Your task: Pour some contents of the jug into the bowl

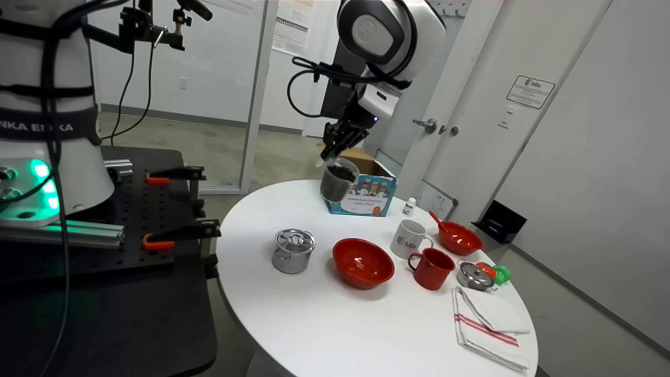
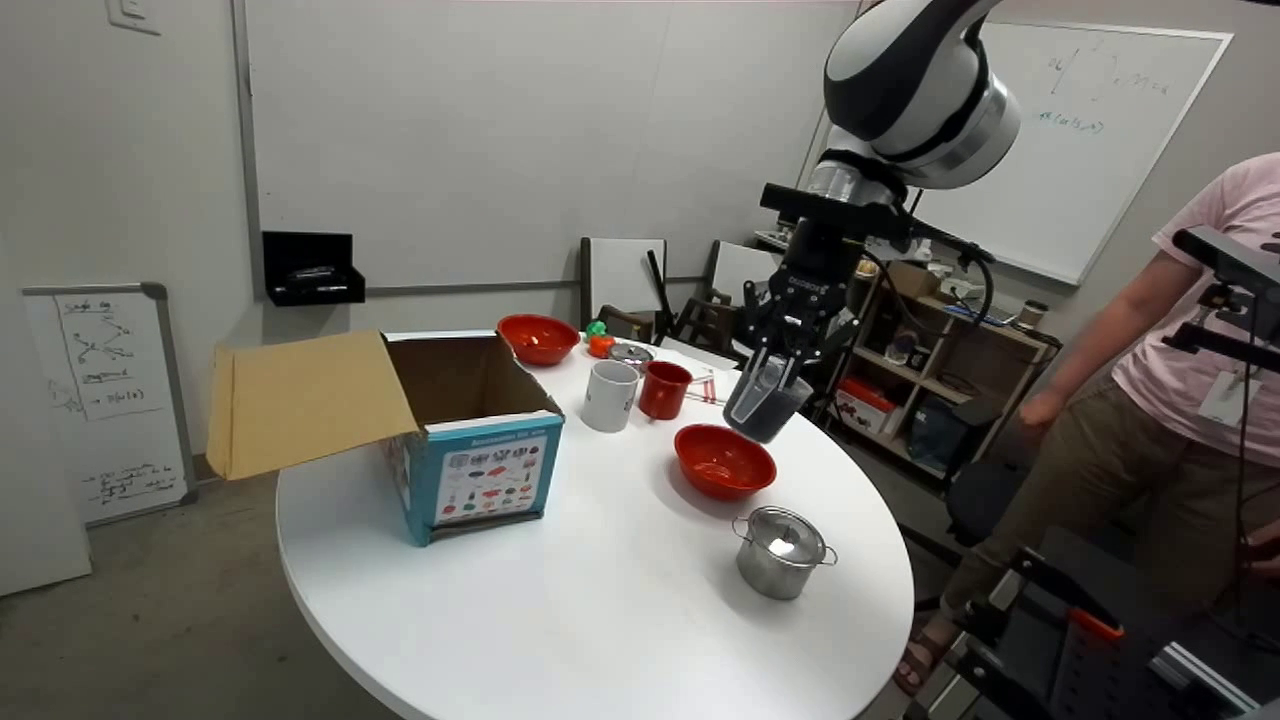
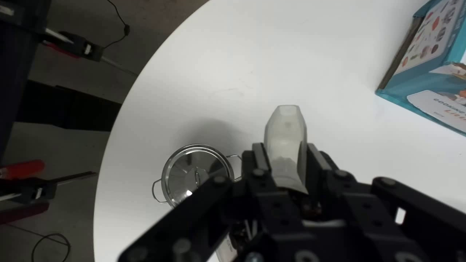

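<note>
Jaws tight on the jug (image 1: 335,185), arm (image 1: 391,52) aslant and downward above the table (image 1: 314,319).

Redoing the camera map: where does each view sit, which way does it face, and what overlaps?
Exterior view: high, facing down across the bowl to the box; base and arm show.
Exterior view: high, near the box, facing past it to the large whiteboard; arm shows.
Wrist view: at the arm's end, facing down at the table; fingers show, holding the jug.
Both exterior views share bowl, jug, box.
</note>
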`<control>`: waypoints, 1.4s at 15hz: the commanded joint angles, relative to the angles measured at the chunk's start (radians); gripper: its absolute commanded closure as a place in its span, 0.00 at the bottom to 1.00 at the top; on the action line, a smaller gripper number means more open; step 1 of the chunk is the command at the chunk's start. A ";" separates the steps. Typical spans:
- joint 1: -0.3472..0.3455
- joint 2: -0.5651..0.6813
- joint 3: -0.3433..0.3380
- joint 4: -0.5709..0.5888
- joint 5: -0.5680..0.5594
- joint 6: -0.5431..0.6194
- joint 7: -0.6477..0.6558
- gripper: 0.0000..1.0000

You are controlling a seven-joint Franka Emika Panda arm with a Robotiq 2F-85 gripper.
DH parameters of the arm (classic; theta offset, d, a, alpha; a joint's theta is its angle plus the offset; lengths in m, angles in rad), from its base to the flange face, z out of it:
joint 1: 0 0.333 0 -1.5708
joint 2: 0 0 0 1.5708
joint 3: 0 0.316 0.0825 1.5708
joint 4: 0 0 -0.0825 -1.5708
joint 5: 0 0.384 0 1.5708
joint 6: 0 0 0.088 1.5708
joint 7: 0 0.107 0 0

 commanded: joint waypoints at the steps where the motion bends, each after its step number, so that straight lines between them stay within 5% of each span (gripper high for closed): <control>1: -0.025 0.099 -0.003 0.120 0.073 -0.081 -0.045 0.91; 20: -0.185 0.320 -0.068 0.317 0.507 -0.426 -0.427 0.91; 21: -0.152 0.294 -0.085 0.273 0.480 -0.379 -0.398 0.72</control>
